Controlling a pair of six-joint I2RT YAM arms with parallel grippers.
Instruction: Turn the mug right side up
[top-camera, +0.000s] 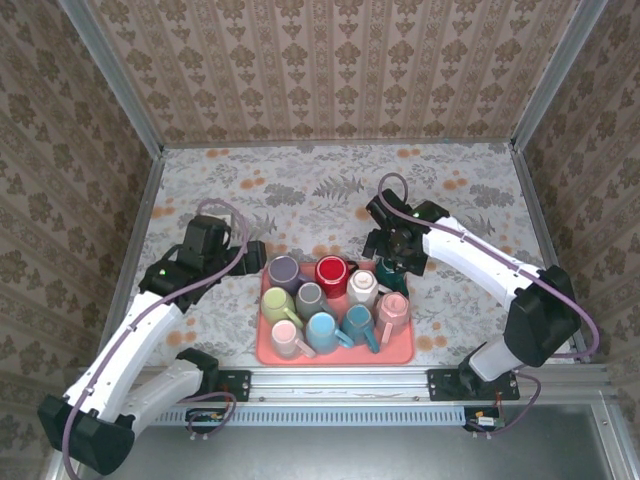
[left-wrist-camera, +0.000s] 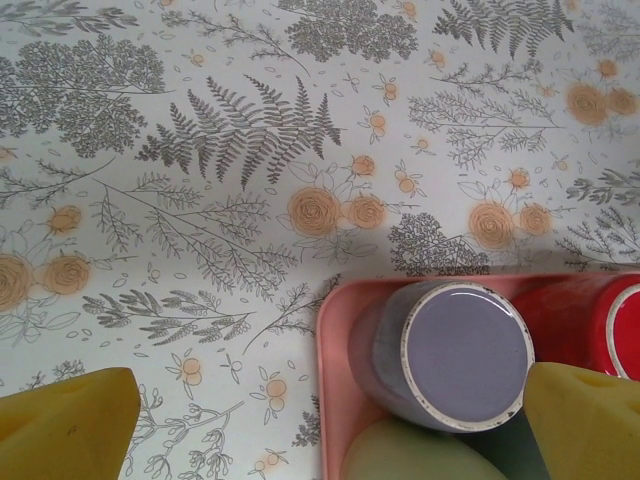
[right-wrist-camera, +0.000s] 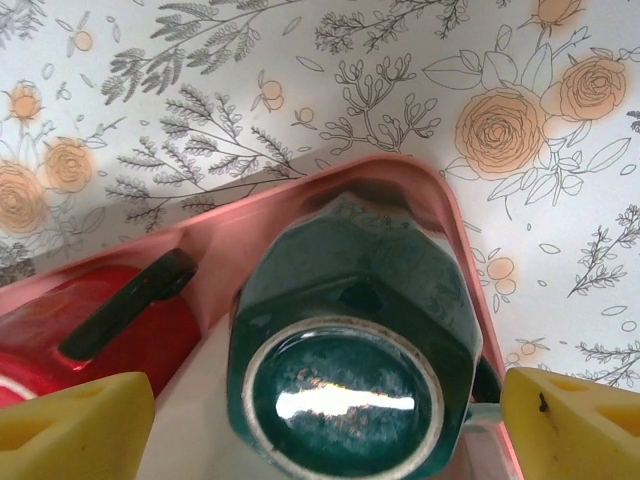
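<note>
A pink tray (top-camera: 330, 358) holds several mugs. In its back right corner a dark green mug (right-wrist-camera: 345, 370) stands upside down with its glazed base up. My right gripper (right-wrist-camera: 325, 430) hangs just above it, open, one yellow fingertip (right-wrist-camera: 70, 425) on either side of the mug. The same mug (top-camera: 388, 272) is partly hidden under the right gripper (top-camera: 392, 255). In the back left corner a purple mug (left-wrist-camera: 465, 355) also stands base up. My left gripper (left-wrist-camera: 325, 425) is open over the tray's left rim (left-wrist-camera: 335, 360), holding nothing.
A red mug (top-camera: 332, 270) with a black handle stands between the purple and green ones. Light green, grey, cream, pink, teal and light blue mugs crowd the tray's middle and front. Floral cloth covers the table, and walls enclose it.
</note>
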